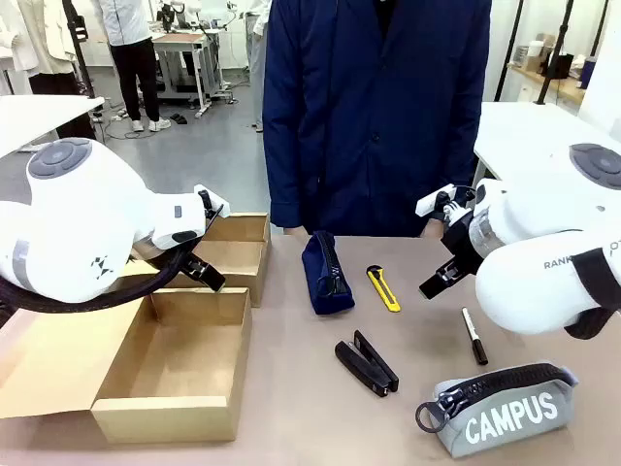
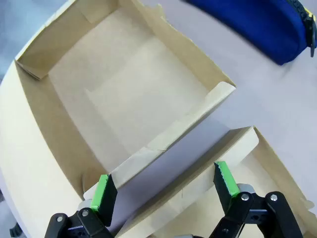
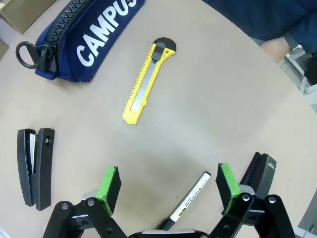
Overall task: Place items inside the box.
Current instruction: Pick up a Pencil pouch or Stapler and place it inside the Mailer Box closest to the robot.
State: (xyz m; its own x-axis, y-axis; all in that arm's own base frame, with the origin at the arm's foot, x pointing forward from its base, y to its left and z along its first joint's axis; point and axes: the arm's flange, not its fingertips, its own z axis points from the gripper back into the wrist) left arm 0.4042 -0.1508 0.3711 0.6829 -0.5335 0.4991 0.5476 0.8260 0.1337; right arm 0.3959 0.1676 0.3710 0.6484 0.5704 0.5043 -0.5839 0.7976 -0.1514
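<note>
Hovering above the black marker pen [image 3: 190, 201], the right gripper [image 3: 167, 169] had fingers spread; the pen lay slantwise between them.

the brown bench [image 1: 291, 398] carries open cardboard boxes [image 1: 165, 419], a navy pouch [image 1: 325, 274], yellow utility knife [image 1: 383, 288], black stapler [image 1: 367, 363], marker pen [image 1: 473, 336] and grey pouch [image 1: 505, 410].

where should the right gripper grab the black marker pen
Mid-barrel, from straight above, pads closing across its width. The black marker pen lies flat on the table, long and slim, with bare surface either side. It shows slantwise under the open right gripper, so a wrist turn would probably help.
</note>
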